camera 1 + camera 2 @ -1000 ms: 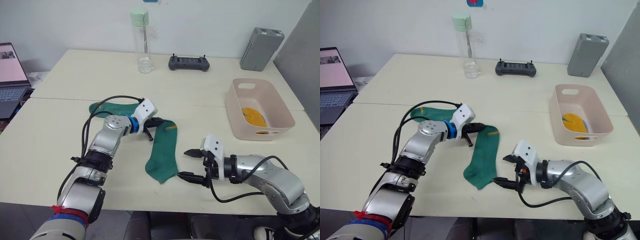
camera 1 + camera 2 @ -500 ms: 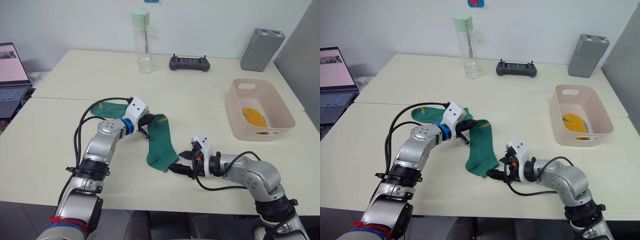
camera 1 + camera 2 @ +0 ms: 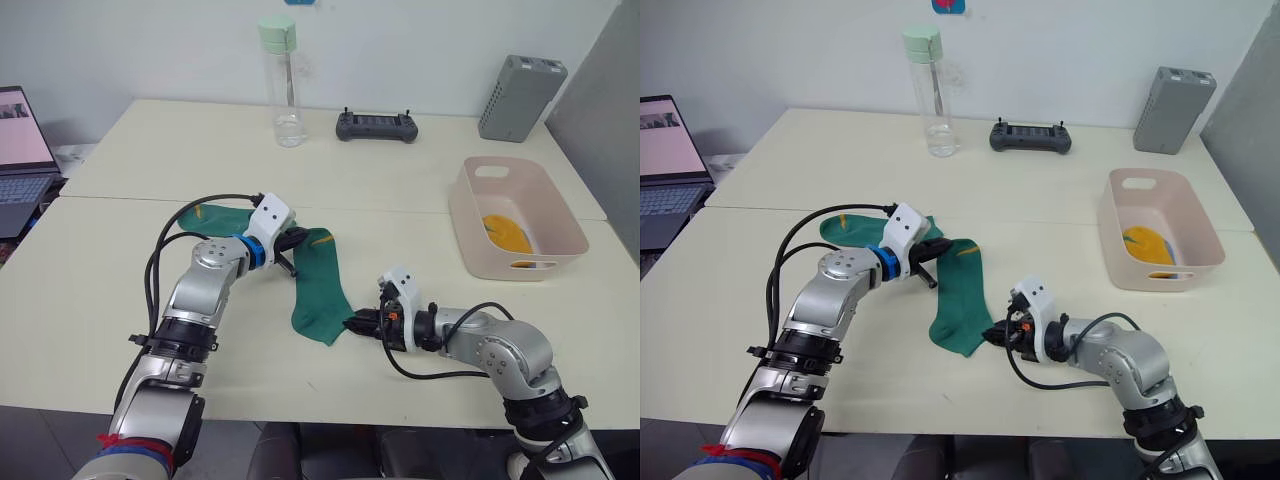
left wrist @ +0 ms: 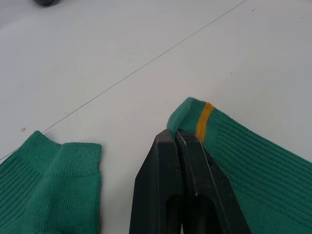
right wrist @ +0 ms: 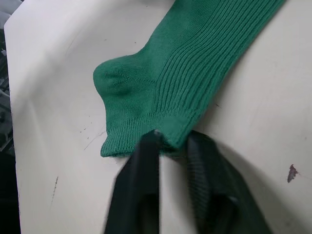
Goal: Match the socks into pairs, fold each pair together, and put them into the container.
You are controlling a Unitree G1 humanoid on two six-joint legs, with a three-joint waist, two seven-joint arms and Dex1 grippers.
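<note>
A: Two grippers on one green sock (image 3: 318, 290) now. You have the left gripper (image 4: 175, 134) pressed together on the cuff, right by the yellow stripe. That end is lifted a little off the table (image 3: 120, 280).

B: And your right one?

A: That's the change. A second ago the right gripper (image 3: 358, 322) sat back from the sock with its jaws wide. Now you've pushed it in to the toe end. In the right wrist view the jaws straddle the sock's edge, narrowed but with a gap showing, so no firm pinch yet.

B: Left arm moved too?

A: Yes, you've pulled the cuff in toward the second sock (image 3: 212, 214), which lies flat behind the left arm. The held sock lies more upright on the table than before. The held cuff and the second sock's toe end are near each other but apart, as the left wrist view shows.

B: So what step is this?

A: Pairing the greens, I'd say. Once you close the right jaws you hold both ends and can lay this sock over its mate. Nothing is folded yet.

B: Tub?

A: The tub (image 3: 500, 266) is well off to your right, with a yellow sock (image 3: 505, 233) in it. The greens are the job left on the table.
</note>
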